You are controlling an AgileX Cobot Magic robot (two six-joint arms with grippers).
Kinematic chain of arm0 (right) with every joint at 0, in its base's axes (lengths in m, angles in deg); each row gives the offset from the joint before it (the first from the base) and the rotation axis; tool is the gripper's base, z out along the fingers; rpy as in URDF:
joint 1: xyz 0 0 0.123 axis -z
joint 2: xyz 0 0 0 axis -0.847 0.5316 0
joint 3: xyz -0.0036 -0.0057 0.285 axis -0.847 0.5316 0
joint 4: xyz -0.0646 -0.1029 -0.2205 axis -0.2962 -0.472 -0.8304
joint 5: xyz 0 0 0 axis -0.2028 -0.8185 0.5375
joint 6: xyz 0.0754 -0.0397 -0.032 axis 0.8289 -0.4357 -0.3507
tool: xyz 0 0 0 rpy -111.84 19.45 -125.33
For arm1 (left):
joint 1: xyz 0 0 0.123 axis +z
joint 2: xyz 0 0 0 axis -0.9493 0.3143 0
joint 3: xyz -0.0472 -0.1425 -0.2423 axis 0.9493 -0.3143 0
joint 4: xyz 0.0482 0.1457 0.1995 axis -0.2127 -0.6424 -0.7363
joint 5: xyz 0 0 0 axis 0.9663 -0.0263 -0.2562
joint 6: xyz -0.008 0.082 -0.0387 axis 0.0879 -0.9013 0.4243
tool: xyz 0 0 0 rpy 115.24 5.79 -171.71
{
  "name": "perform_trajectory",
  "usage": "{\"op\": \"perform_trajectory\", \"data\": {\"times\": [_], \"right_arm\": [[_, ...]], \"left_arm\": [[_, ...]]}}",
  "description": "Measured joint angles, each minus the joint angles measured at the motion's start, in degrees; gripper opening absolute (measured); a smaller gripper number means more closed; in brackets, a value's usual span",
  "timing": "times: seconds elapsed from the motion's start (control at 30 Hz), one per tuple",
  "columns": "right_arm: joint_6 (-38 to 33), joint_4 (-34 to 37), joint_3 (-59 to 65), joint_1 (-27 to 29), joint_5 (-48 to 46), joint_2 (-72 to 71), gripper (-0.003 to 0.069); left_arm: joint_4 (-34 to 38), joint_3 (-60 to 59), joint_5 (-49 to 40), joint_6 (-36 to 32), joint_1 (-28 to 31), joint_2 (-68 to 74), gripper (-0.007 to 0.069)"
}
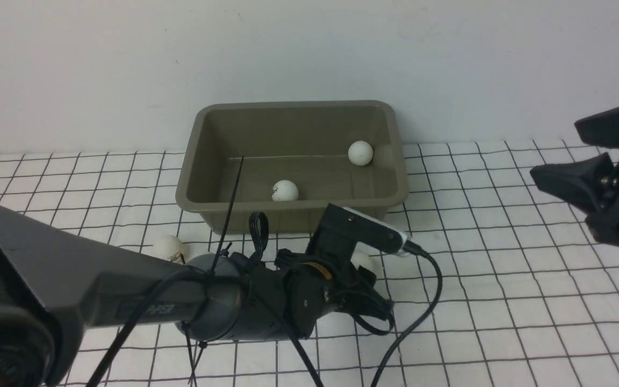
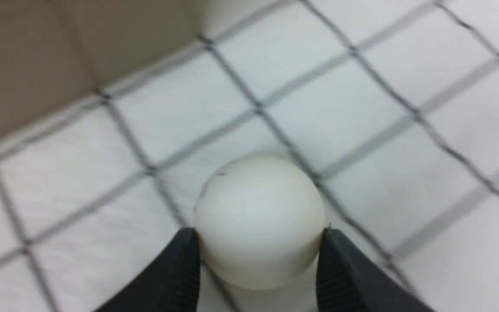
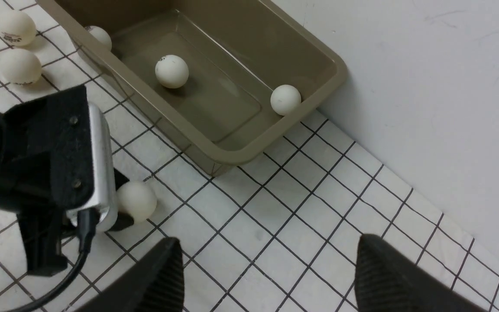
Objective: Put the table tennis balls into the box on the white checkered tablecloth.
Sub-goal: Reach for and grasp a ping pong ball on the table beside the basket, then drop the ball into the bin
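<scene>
Though half-hidden frontally, ball (image 2: 258, 216) in hand (image 2: 259, 237)

Front cam: between the arms, facing forward and down, box (image 1: 288, 129) mid-range. Left wrist cam: very close over tablecloth (image 2: 362, 108), ball (image 2: 258, 216) fills centre. Right wrist cam: higher, oblique, shares box and that ball with front.

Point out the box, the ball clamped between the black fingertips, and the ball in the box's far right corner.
box (image 1: 288, 126): front view, inner back wall.
clamped ball (image 2: 258, 216): left wrist view, ball's middle.
far right corner ball (image 1: 360, 152): front view, ball's middle.
</scene>
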Motion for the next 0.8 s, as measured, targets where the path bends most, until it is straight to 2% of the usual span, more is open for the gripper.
{"op": "perform_trajectory", "data": {"times": [0.17,0.33,0.43,0.6,0.67,0.8], "right_arm": [[-0.7,0.0,0.0,0.0,0.2,0.0,0.0482],[-0.7,0.0,0.0,0.0,0.2,0.0,0.0477],[-0.7,0.0,0.0,0.0,0.2,0.0,0.0468],[-0.7,0.7,0.0,0.0,0.2,0.0,0.0463],[-0.7,1.3,0.0,0.0,0.2,0.0,0.0461],[-0.7,1.6,0.0,0.0,0.2,0.0,0.0461]], "left_arm": [[-0.7,-0.1,-2.6,-0.6,-2.6,-6.2,0.0311],[-0.8,-0.1,5.5,-3.1,-1.1,-11.3,0.0311],[-0.7,-0.1,8.2,-4.9,2.4,-11.5,0.0311],[-1.2,-0.1,11.2,-6.1,11.9,-11.1,0.0311],[-4.4,-0.1,11.3,-6.1,15.8,-10.6,0.0311],[-13.2,-0.1,9.0,-6.0,19.8,-9.7,0.0311]]}}
